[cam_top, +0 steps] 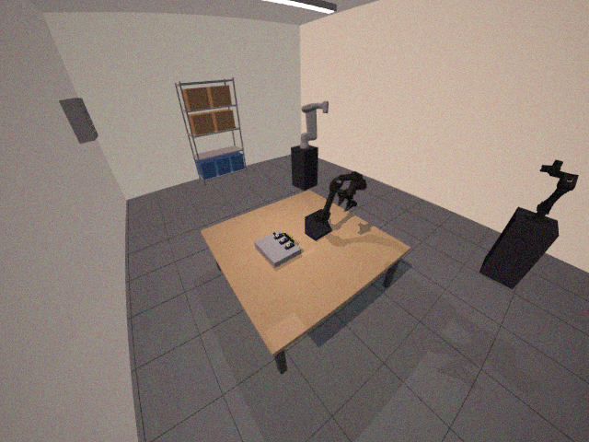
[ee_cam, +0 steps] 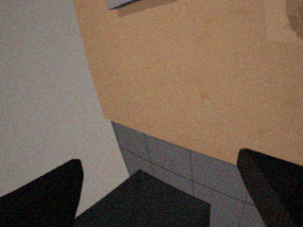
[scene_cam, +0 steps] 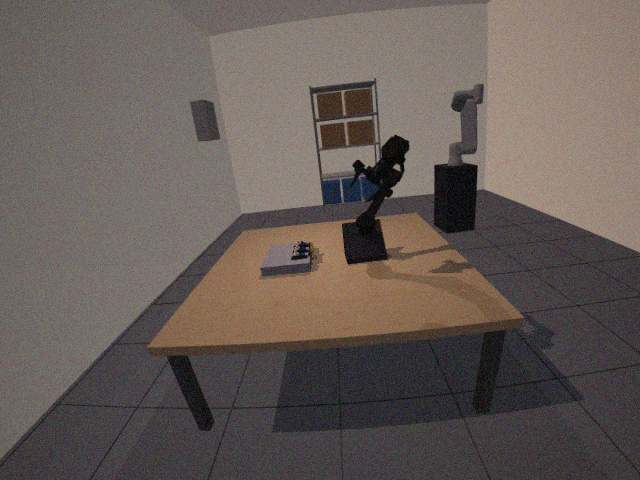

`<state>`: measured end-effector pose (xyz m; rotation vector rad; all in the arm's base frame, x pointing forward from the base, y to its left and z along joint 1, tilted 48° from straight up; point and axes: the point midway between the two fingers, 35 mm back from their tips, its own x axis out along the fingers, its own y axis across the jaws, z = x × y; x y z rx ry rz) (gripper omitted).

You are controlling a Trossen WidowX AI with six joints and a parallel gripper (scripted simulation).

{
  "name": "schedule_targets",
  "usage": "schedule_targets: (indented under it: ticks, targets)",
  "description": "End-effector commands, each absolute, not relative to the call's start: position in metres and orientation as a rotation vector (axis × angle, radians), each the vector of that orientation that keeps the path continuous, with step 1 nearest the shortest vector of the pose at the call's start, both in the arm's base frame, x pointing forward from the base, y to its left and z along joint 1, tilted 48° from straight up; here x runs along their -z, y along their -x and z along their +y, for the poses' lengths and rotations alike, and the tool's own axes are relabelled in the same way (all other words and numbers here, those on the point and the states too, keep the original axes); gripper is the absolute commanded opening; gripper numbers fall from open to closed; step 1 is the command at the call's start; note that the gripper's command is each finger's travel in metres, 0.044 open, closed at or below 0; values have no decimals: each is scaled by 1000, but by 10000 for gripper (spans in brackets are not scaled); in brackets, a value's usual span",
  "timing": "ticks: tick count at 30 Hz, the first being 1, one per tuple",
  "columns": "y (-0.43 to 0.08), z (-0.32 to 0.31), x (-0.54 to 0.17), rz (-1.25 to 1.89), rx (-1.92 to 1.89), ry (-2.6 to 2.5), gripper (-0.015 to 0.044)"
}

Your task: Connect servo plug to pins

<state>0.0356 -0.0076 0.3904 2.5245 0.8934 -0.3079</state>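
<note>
The printed holder, a flat pale grey-lavender block (cam_top: 271, 250) (scene_cam: 281, 254), lies on the table; only a corner of this holder (ee_cam: 122, 3) shows at the top of the wrist view. Small dark parts with white tops (cam_top: 283, 239) (scene_cam: 301, 250) stand on its arm-facing side; I cannot tell which is the servo. A yellow bit (scene_cam: 312, 250) shows at that edge. The plug, lead, pins, coloured band and dot are too small to tell apart. My gripper (cam_top: 345, 204) (scene_cam: 360, 193) (ee_cam: 163, 165) is wide open and empty, raised high above the table and away from the holder.
The wooden table (cam_top: 309, 295) (scene_cam: 330, 304) (ee_cam: 189, 85) carries the arm's black base (cam_top: 317, 225) (scene_cam: 364, 242) beside the holder. The table's edge and corner cross the wrist view. A shelf rack and another arm on a pedestal (cam_top: 304, 167) (scene_cam: 454, 198) stand beyond the table.
</note>
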Motion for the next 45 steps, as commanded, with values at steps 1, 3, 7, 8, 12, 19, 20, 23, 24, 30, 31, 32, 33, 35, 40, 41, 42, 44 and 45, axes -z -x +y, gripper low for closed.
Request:
schedule_targets:
  ticks: [1,3,7,8,12,19,20,23,24,30,31,32,33,35,40,41,42,44,45]
  targets:
    - [-36,-7,-390,893,307,-2524,374]
    - [-36,-7,-391,890,303,-2519,321]
    - [-39,-4,-392,881,286,-2499,216]
    - [-40,-2,-392,879,281,-2491,190]
    - [-44,2,-393,859,267,-2457,115]
    - [-55,12,-397,816,207,-2383,115]
    - [-57,14,-397,809,200,-2372,115]
    - [-62,19,-398,793,178,-2335,115]
    - [-64,20,-399,788,170,-2323,115]
    - [-74,28,-401,750,129,-2250,115]
    - [-76,29,-401,744,122,-2238,115]
    - [-77,31,-402,738,114,-2226,115]
    - [-79,32,-402,733,107,-2214,115]
    - [-83,34,-403,720,95,-2190,115]
    - [-93,40,-404,686,60,-2122,115]
    - [-95,42,-404,679,53,-2108,115]
    - [-97,43,-405,673,47,-2095,115]
    - [-100,45,-405,660,35,-2069,115]
    - [-102,46,-405,654,29,-2057,115]
